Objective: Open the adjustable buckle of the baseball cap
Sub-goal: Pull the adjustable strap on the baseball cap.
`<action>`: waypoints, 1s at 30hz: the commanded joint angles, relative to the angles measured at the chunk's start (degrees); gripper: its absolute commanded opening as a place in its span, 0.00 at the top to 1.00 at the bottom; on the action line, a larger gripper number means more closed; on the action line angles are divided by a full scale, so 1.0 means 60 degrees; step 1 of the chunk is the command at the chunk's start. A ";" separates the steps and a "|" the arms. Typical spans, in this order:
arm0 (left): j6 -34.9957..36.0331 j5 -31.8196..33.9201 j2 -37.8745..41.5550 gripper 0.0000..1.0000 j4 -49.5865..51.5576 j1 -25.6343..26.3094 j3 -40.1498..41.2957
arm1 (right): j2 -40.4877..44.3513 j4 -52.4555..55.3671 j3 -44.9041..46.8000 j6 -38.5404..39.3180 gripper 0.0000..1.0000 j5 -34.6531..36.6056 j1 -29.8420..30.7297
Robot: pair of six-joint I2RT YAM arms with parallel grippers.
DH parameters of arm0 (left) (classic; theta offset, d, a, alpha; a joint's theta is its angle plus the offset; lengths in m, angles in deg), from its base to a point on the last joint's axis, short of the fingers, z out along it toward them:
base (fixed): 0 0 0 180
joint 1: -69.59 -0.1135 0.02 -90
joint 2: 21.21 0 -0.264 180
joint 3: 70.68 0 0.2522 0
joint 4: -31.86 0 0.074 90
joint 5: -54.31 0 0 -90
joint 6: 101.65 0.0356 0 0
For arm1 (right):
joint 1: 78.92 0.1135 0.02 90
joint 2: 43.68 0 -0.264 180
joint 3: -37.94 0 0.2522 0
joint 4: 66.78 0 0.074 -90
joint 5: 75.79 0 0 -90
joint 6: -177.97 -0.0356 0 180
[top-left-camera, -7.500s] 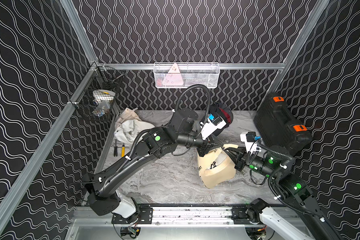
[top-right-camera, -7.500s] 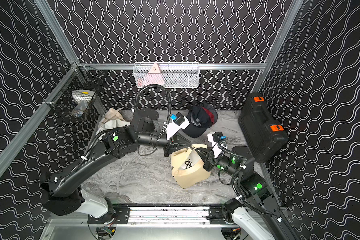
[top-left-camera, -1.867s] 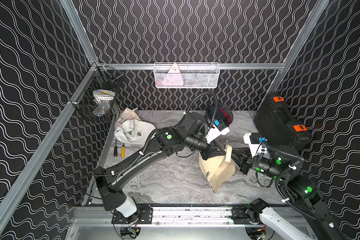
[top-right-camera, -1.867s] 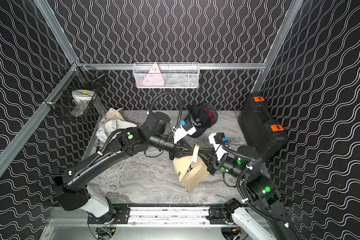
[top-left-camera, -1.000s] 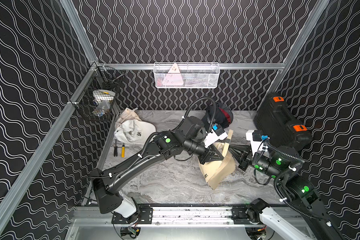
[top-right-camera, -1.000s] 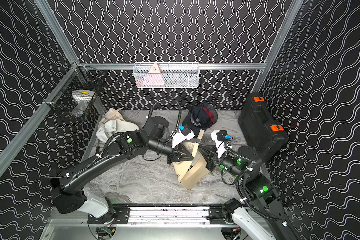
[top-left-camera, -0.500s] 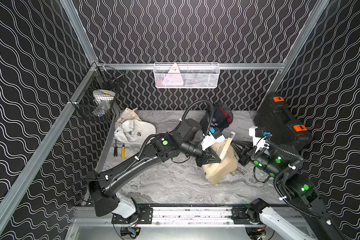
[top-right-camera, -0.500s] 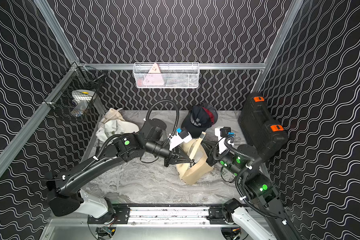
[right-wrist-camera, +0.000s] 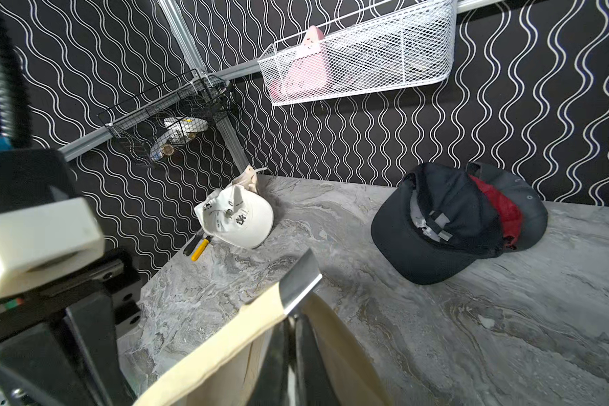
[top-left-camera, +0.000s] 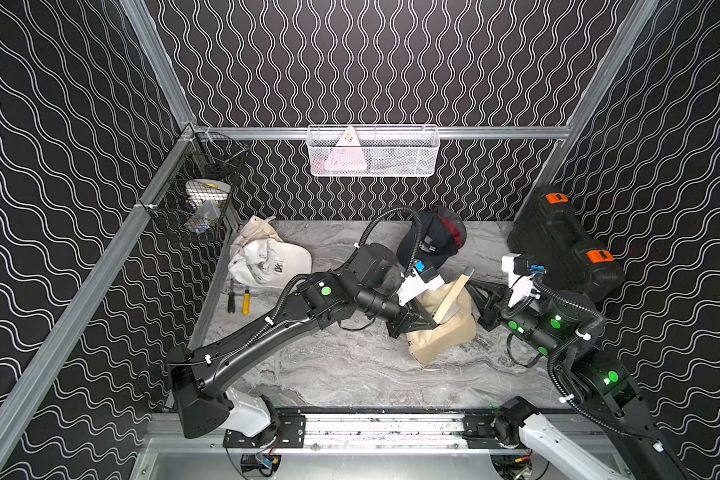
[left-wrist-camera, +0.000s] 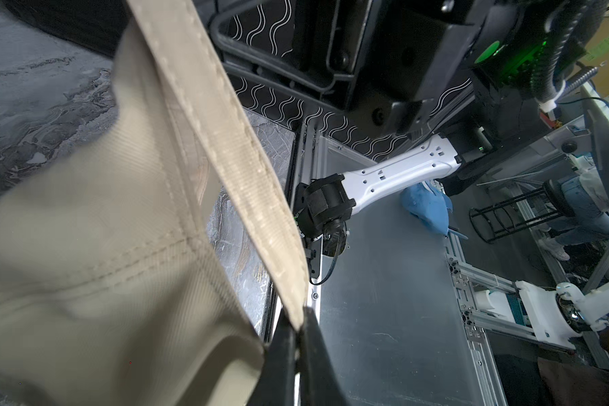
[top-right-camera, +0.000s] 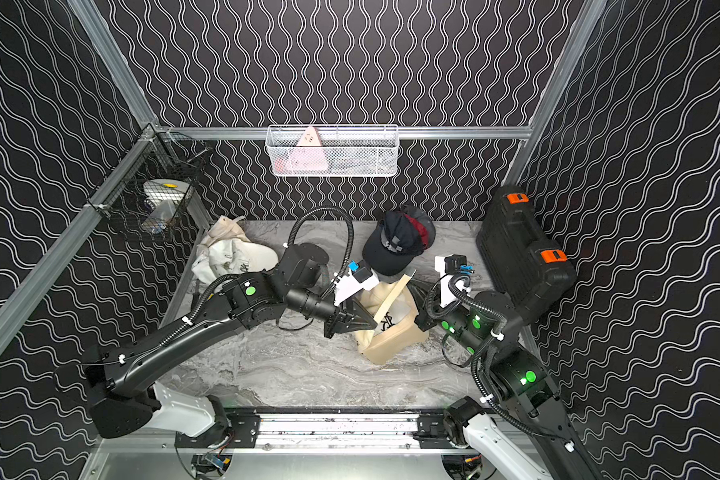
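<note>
Webbing runs taut between the two arms: the tan webbing strap [top-left-camera: 454, 297] of the tan fabric baseball cap [top-left-camera: 449, 336]. The cap is held up above the grey marbled tabletop [top-left-camera: 350, 374], right of centre, between both arms.

The left gripper [top-left-camera: 433, 322] comes in from the left. Its jaws are closed on the strap's near end, low down by the cap's body. In the left wrist view the black fingertips [left-wrist-camera: 278, 365] squeeze the end of the strap.

The right gripper [top-left-camera: 469, 284] reaches in from the right. Its jaws are pinched on the strap just under a silver metal piece [right-wrist-camera: 301, 277] that caps the far end. Between the two grips the strap is straight, slanting from near left to far right over the cap. The buckle itself cannot be made out.

At the far left of the tabletop rests a white baseball cap [top-left-camera: 273, 266]. Just near of it lie a yellow-handled tool [top-left-camera: 246, 301] and a black-handled tool [top-left-camera: 230, 297], side by side. A dark navy baseball cap [top-left-camera: 429, 241] sits at the far edge on top of a red one. A black hard plastic case with orange latches [top-left-camera: 566, 245] leans at the far right. A white wire mesh basket [top-left-camera: 373, 151] hangs on the far wall, and a black wire basket [top-left-camera: 196, 199] on the left wall.
</note>
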State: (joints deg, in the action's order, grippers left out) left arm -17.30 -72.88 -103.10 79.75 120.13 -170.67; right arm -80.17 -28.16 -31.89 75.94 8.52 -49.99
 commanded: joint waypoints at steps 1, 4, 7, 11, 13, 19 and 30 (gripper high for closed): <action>0.0151 -0.0162 0.0136 1.00 -0.0022 -0.0058 -0.0021 | -0.0059 -0.0179 0.0056 -0.0236 0.99 0.0922 -0.0005; 0.0173 -0.0218 0.0123 1.00 0.0005 -0.0060 -0.0175 | -0.0159 -0.0035 0.0167 -0.0286 0.99 0.1474 -0.0017; 0.0216 -0.0210 0.0100 1.00 0.0092 -0.0059 -0.0259 | -0.0196 0.0096 0.0234 -0.0309 0.98 0.1776 -0.0017; 0.0187 -0.0059 0.0144 1.00 -0.0028 -0.0074 -0.0239 | -0.0231 0.0178 0.0292 -0.0326 0.98 0.1614 -0.0015; 0.0145 -0.0105 0.0141 1.00 -0.0085 -0.0121 -0.0296 | -0.0261 0.0192 0.0340 -0.0335 0.98 0.1501 -0.0016; 0.0057 -0.0048 0.0094 1.00 -0.0326 -0.0238 -0.0692 | -0.0133 0.0249 0.0629 -0.0426 0.98 0.1427 -0.0017; -0.0854 -0.0449 -0.0136 1.00 -0.1786 -0.1220 -0.0808 | -0.0148 0.0618 0.0877 -0.0525 0.76 0.0892 -0.0017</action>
State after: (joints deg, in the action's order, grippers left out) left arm -19.60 -73.51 -103.89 74.99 114.08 -175.81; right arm -81.41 -24.64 -26.84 73.65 14.09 -50.10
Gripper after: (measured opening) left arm 0.067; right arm 0.230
